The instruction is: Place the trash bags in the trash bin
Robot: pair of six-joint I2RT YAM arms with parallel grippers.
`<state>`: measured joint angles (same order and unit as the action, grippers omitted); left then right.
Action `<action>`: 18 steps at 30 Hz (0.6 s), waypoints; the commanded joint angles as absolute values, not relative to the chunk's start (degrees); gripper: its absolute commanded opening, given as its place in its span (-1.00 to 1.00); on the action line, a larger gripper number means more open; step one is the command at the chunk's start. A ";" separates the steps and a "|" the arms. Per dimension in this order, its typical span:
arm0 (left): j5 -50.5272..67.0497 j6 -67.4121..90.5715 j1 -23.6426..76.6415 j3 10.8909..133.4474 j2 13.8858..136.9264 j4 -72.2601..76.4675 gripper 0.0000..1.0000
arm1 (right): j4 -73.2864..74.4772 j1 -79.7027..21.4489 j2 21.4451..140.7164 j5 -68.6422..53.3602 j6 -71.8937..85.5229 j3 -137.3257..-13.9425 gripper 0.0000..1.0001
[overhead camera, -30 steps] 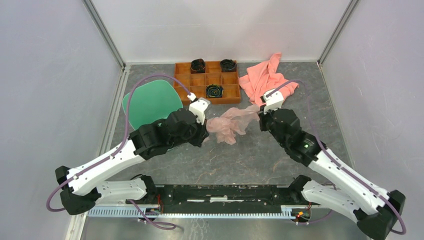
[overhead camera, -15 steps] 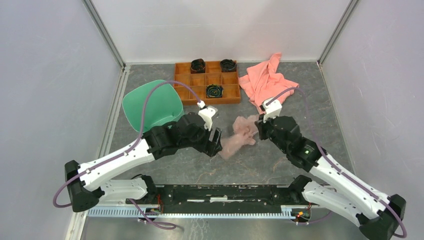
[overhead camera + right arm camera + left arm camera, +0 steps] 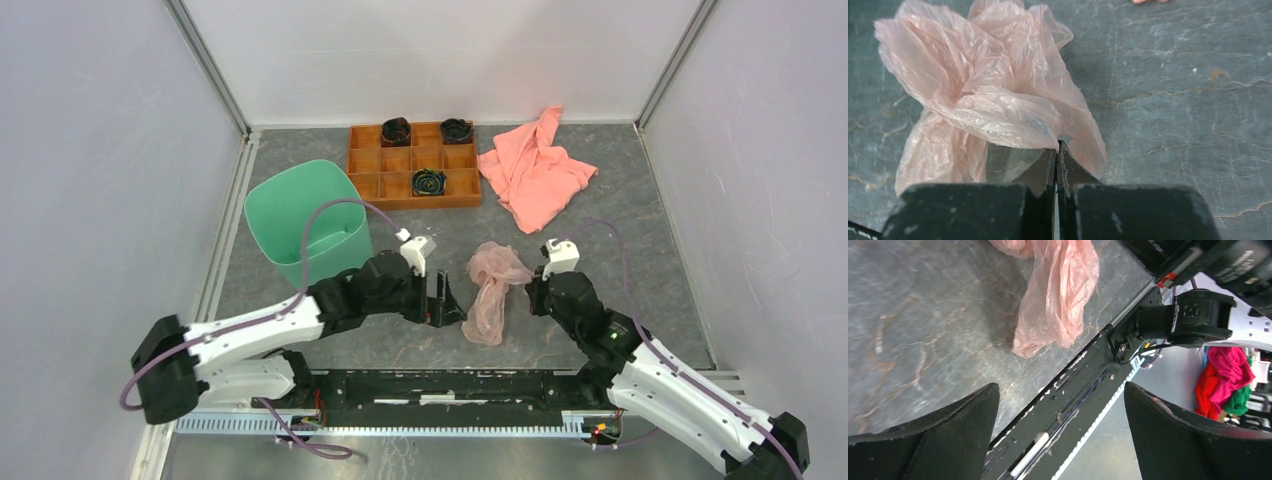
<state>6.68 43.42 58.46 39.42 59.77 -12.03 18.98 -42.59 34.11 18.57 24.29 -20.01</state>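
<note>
Lying crumpled on the table (image 3: 620, 210), the pink trash bag (image 3: 489, 292) sits between the two arms. The right end effector (image 3: 1057, 146) is pinched tight, and a thin bit of the bag seems caught at its tips. The left end effector (image 3: 1060, 388) is spread wide with nothing in it, just beside the bag. The green trash bin (image 3: 340, 245) stands upright to the left, well apart from the bag.

Left arm (image 3: 250, 330) spreads jaws; right arm (image 3: 665, 380) clamps jaws.
</note>
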 commanded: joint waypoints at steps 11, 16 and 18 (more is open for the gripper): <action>15.91 57.57 58.36 33.04 85.31 24.79 0.03 | 17.24 -42.51 24.92 29.66 29.47 -15.06 -0.99; 14.88 57.27 58.43 32.00 87.78 25.49 -0.28 | 17.44 -42.42 22.00 29.42 28.20 -14.39 -0.99; 13.86 56.99 58.45 32.29 88.45 25.16 -0.25 | 17.30 -42.51 21.10 29.17 28.31 -14.01 -0.99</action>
<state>15.09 54.89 58.48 32.38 87.39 20.36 18.96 -42.59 22.61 27.64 28.64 -14.52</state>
